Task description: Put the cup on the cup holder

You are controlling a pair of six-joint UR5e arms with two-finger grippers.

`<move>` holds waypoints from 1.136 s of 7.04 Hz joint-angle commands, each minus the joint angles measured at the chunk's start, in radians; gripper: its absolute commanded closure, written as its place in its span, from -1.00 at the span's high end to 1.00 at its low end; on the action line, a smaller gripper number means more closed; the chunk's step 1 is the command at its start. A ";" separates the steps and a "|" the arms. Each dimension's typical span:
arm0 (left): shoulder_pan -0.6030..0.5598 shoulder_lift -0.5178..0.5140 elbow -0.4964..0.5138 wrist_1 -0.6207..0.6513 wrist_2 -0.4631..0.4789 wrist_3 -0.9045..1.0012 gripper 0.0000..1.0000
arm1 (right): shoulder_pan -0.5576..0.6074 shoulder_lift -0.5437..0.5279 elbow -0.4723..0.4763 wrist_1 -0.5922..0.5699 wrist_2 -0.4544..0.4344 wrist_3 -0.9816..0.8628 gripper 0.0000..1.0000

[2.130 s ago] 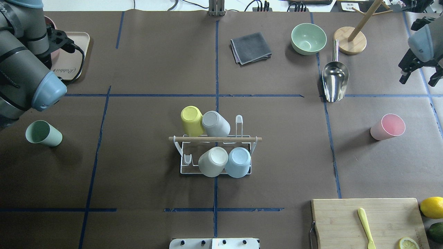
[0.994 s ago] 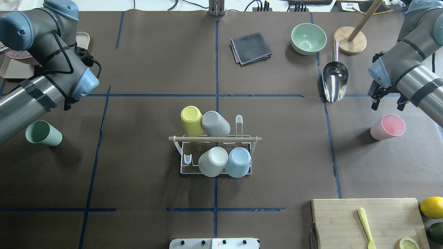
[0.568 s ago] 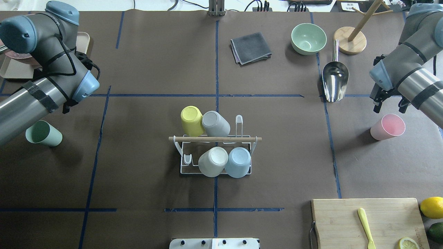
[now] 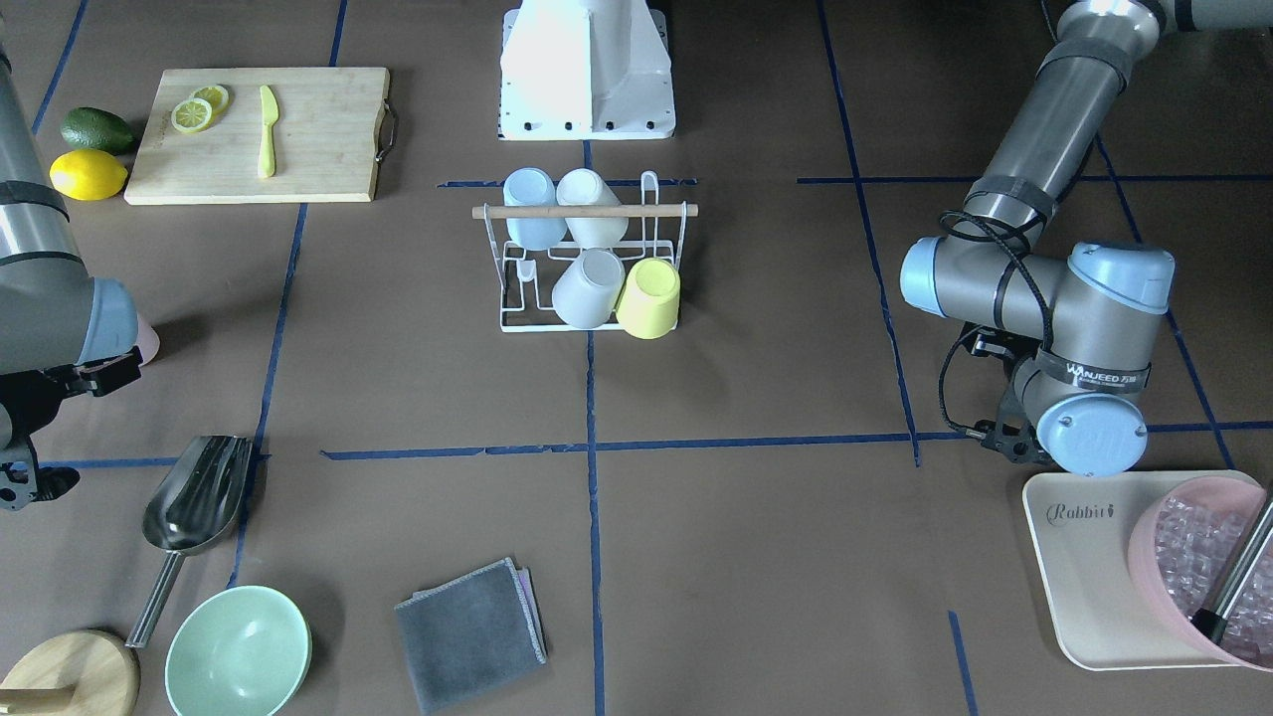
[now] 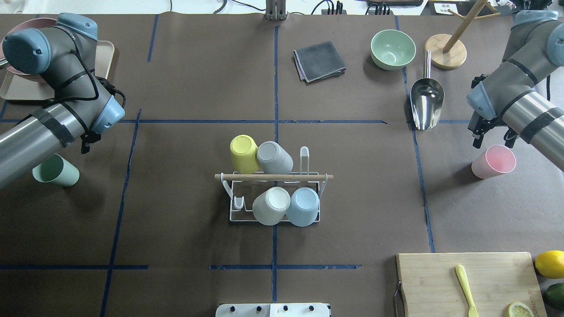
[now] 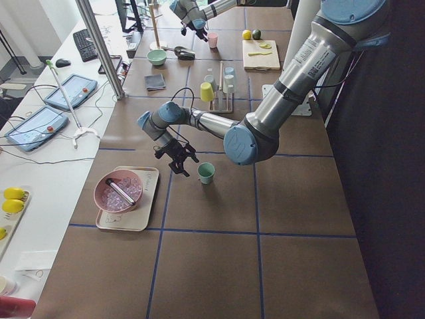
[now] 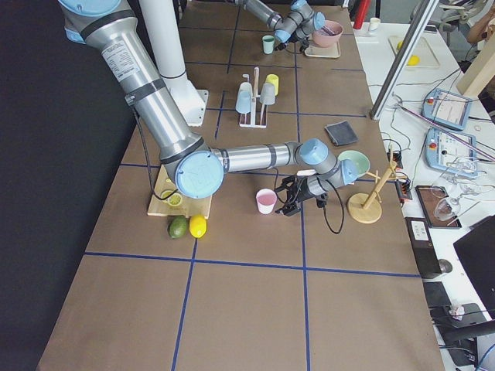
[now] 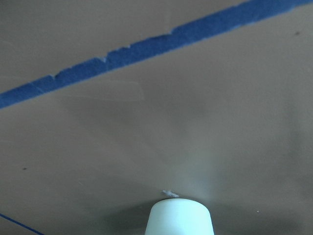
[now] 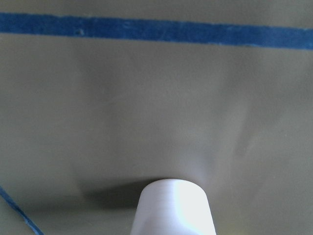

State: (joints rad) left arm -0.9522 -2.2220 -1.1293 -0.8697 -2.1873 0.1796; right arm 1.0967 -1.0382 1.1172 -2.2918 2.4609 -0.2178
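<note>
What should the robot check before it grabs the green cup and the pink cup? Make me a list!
1. Right gripper open and empty: ok, its fingers are spread, close by the pink cup.
2. Left gripper open: ok, its fingers are spread.
3. Pink cup standing upright, nothing touching it: ok.
4. Green cup standing upright, nothing touching it: ok.
5. Room on the cup holder: ok, two bare prongs are free.
6. Each wrist camera sees its cup ahead: ok.
</note>
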 commanded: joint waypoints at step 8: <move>0.032 0.041 0.051 0.058 -0.023 0.001 1.00 | -0.086 -0.051 0.038 0.005 -0.006 -0.014 0.98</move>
State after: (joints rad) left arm -0.9210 -2.1885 -1.0792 -0.8195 -2.1993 0.1805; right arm 1.0198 -1.0812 1.1531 -2.2891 2.4558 -0.2227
